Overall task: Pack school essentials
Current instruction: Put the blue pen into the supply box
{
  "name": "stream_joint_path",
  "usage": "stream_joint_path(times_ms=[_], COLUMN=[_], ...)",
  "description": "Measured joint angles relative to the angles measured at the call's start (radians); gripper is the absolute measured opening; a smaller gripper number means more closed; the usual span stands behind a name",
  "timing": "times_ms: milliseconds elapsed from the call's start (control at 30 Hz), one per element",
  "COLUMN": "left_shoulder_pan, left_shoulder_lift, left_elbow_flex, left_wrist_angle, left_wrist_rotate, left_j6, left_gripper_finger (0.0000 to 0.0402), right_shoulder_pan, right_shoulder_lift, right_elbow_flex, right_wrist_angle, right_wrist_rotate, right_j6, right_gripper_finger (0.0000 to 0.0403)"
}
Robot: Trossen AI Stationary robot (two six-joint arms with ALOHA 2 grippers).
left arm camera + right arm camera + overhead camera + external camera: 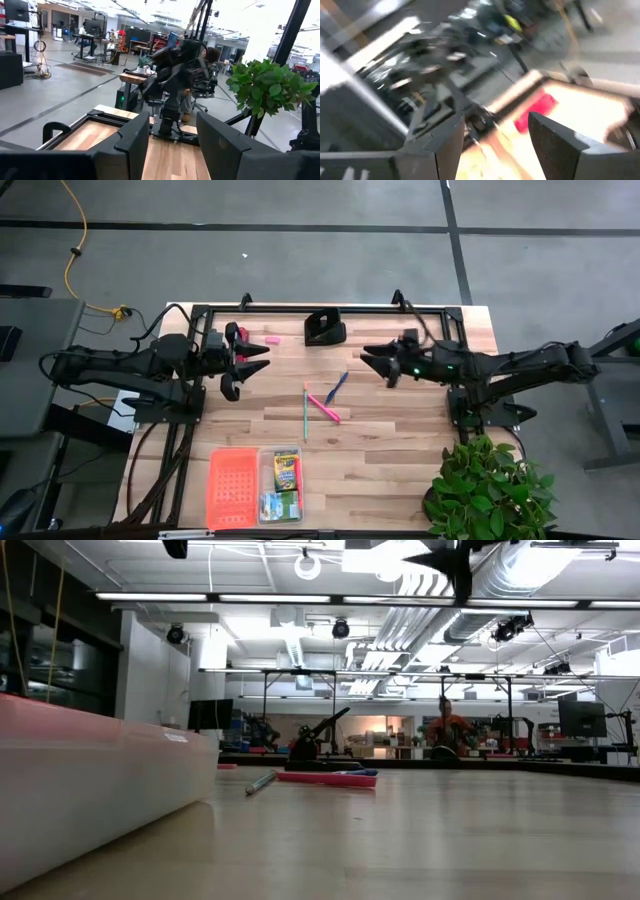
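1. Two grippers are hovering over the desk (400, 480), facing each other across its far half, both empty.
2. Left gripper (255, 361) is holding its fingers (135, 142) apart; nothing is lying between them.
3. Right gripper (372, 361) is also keeping its fingers (555, 140) spread, with nothing gripped.
4. Three pens are lying between the two grippers, a little nearer the desk's front: the blue pen (336, 387) is closest to the right gripper, the pink pen (323, 408) is crossing just beside it, and the green pen (305, 412) is touching the pink one.
5. One pink eraser (271, 338) is sitting just beyond the left gripper, toward the far edge.
6. Well in front of the left gripper, a clear tray (262, 480) is holding the crayon box (286, 471) and a small green box (278, 504); an orange lid (233, 487) is lying alongside it.
7. One black block (325, 328) is standing at the far edge, between the grippers, and a plant (490, 490) is sitting in front of the right arm.
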Motion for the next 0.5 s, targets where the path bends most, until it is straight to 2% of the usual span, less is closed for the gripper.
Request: stream_joint_path(times_ms=[133, 267, 400, 500], left_shoulder_pan=[0.000, 0.000, 0.000, 0.000], left_shoulder_lift=[0.000, 0.000, 0.000, 0.000], left_elbow_flex=[0.000, 0.000, 0.000, 0.000], left_wrist_angle=[0.000, 0.000, 0.000, 0.000], left_wrist_rotate=[-0.001, -0.004, -0.005, -0.005], left_j6=[0.009, 0.010, 0.013, 0.029], left_gripper_finger=[0.0154, 0.0154, 0.0154, 0.0154], right_shoulder_pan=[-0.038, -0.082, -0.110, -0.119], right_shoulder_lift=[0.126, 0.309, 0.473, 0.583], right_elbow_flex=[0.143, 0.308, 0.409, 0.449], right_wrist_angle=[-0.335, -0.681, -0.797, -0.782], right_wrist_rotate=[0.002, -0.002, -0.021, -0.078], right_j6=[0.252, 0.503, 0.555, 0.613], right_gripper_finger=[0.0211, 0.0211, 0.0211, 0.0211])
